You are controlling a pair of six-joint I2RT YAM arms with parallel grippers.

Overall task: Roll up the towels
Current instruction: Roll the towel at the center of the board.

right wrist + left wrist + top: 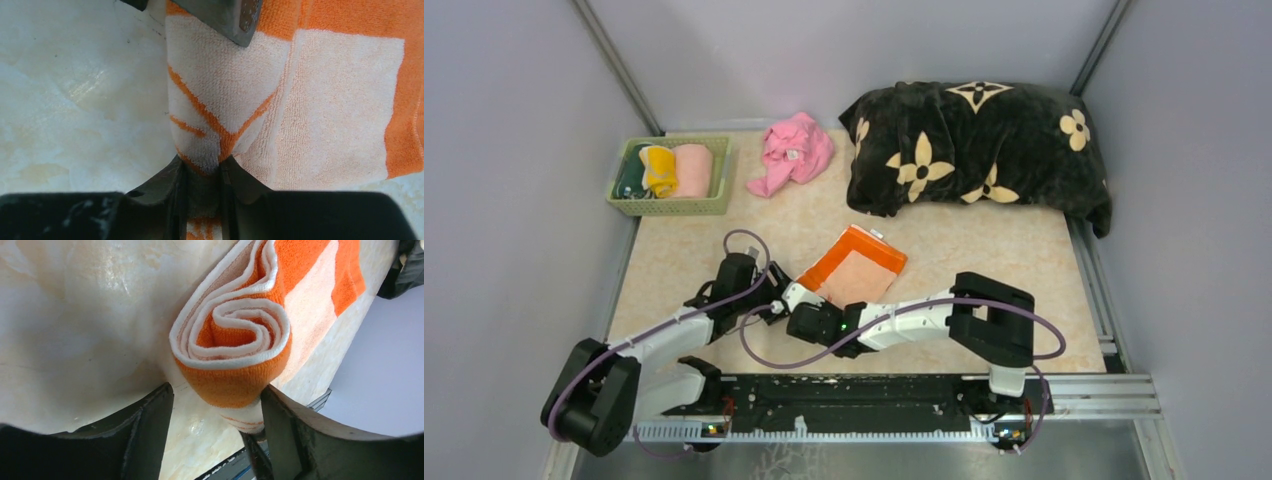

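Two grippers meet at the near-left edge of the peach towel [856, 268], one at each end of the part already wound up. The right gripper [202, 162] is all but closed, its jaws pinching a fold of the white-and-orange pile at one end of the roll. The left gripper [216, 390] stands wide at the opposite end. Its jaws straddle the spiral without clamping it: one finger is against the orange outer layer and the other stands a little off.

From the left gripper the roll is seen end-on, so its long axis runs straight away from that tool toward the right gripper. The flat, unrolled remainder, orange border around a peach panel, lies to one side of that axis on the marbled tabletop [75, 340], spreading away from both tools toward the far right.

Judging from this, the next turn has to go across the axis, into the flat part. Both arms are equally close, but only the right has hold, so the left must close before the roll can be driven evenly.

Well beyond the tools sit a green basket [716, 205], a pink cloth [792, 150] and a black flowered blanket [979, 140].
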